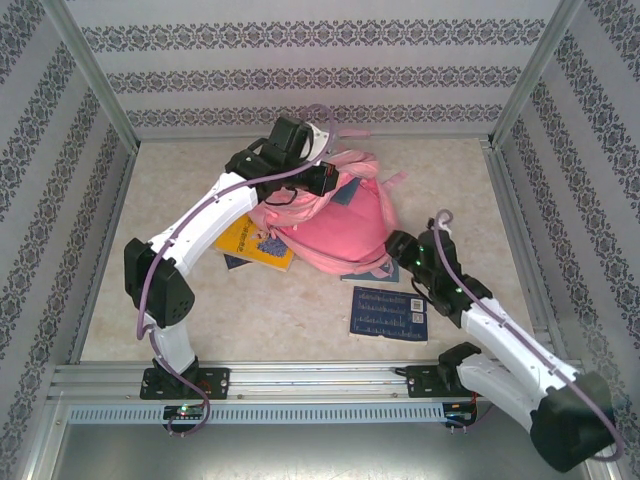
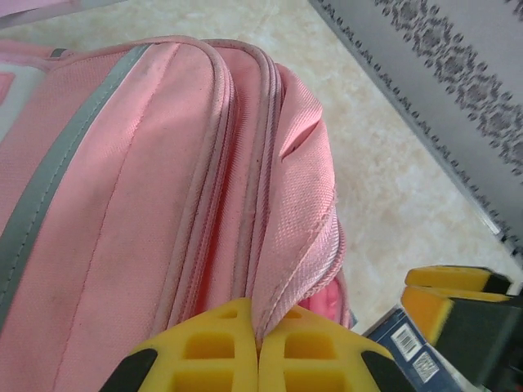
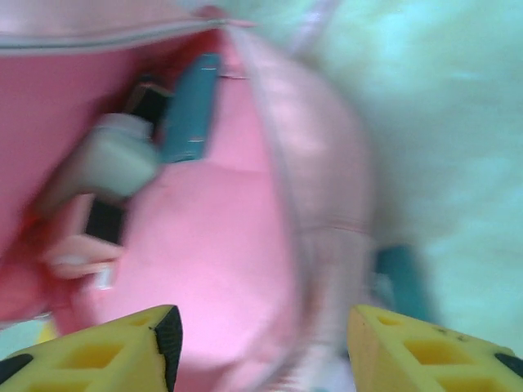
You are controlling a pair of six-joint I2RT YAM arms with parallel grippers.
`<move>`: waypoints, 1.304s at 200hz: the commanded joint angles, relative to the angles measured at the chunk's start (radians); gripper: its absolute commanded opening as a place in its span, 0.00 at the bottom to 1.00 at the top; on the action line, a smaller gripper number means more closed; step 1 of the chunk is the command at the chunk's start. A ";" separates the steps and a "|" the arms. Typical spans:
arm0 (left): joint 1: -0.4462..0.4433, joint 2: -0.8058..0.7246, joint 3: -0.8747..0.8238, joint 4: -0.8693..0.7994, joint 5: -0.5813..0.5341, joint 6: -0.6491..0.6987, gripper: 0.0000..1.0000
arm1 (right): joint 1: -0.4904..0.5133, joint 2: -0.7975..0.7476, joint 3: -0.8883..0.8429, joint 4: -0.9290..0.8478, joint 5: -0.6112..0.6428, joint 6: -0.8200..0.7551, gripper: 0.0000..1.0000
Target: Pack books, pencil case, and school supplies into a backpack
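The pink backpack [image 1: 330, 228] lay at the centre of the surface [image 1: 450, 200], long axis roughly from 10 to 4 o'clock, a strap trailing at its 1 o'clock corner. The left arm arched over from 7 o'clock, and its left hand [image 2: 257, 335] was pressed together, pinching a fold of backpack fabric at the 11 o'clock end. The right arm reached in from 5 o'clock. Its right hand [image 3: 261, 335] was spread, fingers well apart, facing the open compartment, where a blurred pale mint pencil case [image 3: 122, 159] and a teal item [image 3: 192, 114] showed. A yellow book [image 1: 255, 240] lay partly under the backpack at 8 o'clock. A navy book [image 1: 390, 312] lay flat at 5 o'clock.
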State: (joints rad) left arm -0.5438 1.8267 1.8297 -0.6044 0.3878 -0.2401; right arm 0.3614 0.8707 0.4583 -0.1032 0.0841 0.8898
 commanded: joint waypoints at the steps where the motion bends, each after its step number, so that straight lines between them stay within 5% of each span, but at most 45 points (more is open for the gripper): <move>1: 0.112 -0.004 -0.025 0.154 0.031 -0.109 0.00 | -0.082 0.000 -0.073 -0.081 -0.074 0.015 0.51; 47: 0.214 0.123 0.076 0.162 0.135 -0.196 0.00 | -0.137 0.204 -0.038 0.004 -0.211 -0.038 0.41; 128: 0.096 0.106 -0.105 0.260 0.252 -0.257 0.00 | -0.152 0.481 0.044 0.075 -0.309 -0.172 0.39; 141: 0.071 0.084 -0.145 0.263 0.243 -0.260 0.12 | -0.139 0.498 0.055 0.074 -0.330 -0.204 0.39; 159: 0.049 0.029 -0.211 0.257 0.217 -0.261 0.45 | -0.091 0.505 0.070 0.072 -0.366 -0.258 0.39; 180: 0.038 -0.108 -0.354 0.297 0.168 -0.282 0.60 | -0.030 0.495 0.087 0.032 -0.355 -0.289 0.39; 228: 0.032 -0.330 -0.728 0.365 0.041 -0.414 0.69 | 0.011 0.445 0.076 0.031 -0.337 -0.293 0.40; 261: 0.028 -0.317 -0.902 0.540 0.106 -0.472 0.63 | -0.010 0.383 0.027 0.106 -0.305 -0.238 0.42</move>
State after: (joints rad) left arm -0.5095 1.4658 1.0328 -0.2115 0.4820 -0.6323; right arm 0.3580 1.3029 0.5140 -0.0502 -0.2501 0.6254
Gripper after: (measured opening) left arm 0.658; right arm 0.411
